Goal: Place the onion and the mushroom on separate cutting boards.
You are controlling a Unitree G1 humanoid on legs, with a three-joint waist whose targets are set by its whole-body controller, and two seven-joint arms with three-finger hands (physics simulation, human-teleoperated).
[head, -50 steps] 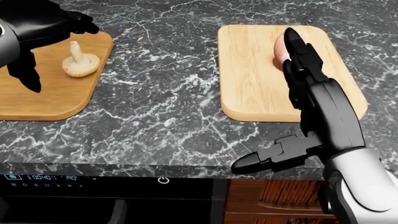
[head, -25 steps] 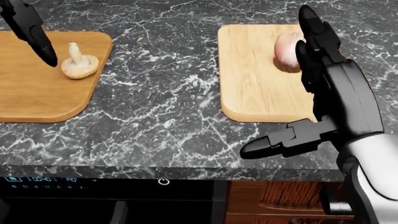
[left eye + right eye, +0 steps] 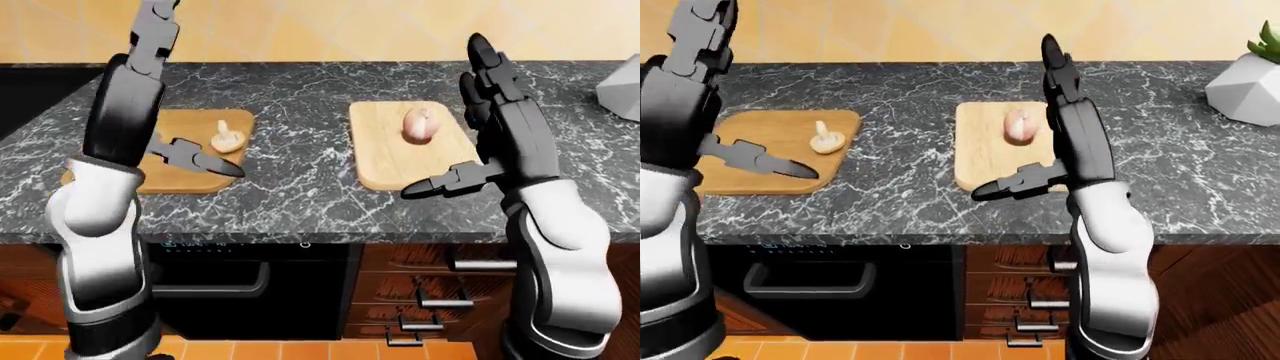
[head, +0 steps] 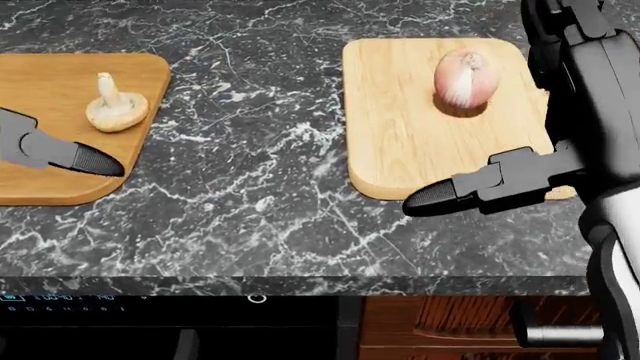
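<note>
A pink-white onion (image 4: 464,79) lies on the right wooden cutting board (image 4: 400,135). A pale mushroom (image 4: 115,105) lies stem up on the left wooden cutting board (image 4: 40,90). My left hand (image 3: 197,87) is open and empty, held above the left board with its fingers pointing up. Its thumb (image 4: 85,159) sticks out below the mushroom. My right hand (image 3: 450,120) is open and empty, raised to the right of the onion. Its thumb (image 4: 440,196) reaches over the right board's lower edge. Neither hand touches anything.
The boards lie on a dark marble counter (image 4: 260,150). A white faceted plant pot (image 3: 1245,82) stands at the counter's right end. Below the counter edge are an oven with a control panel (image 4: 257,298) and wooden drawers (image 3: 430,300).
Both hands have lifted up and away from the boards. The left hand rose off the mushroom's board, and the right hand moved off the onion, which now shows in full.
</note>
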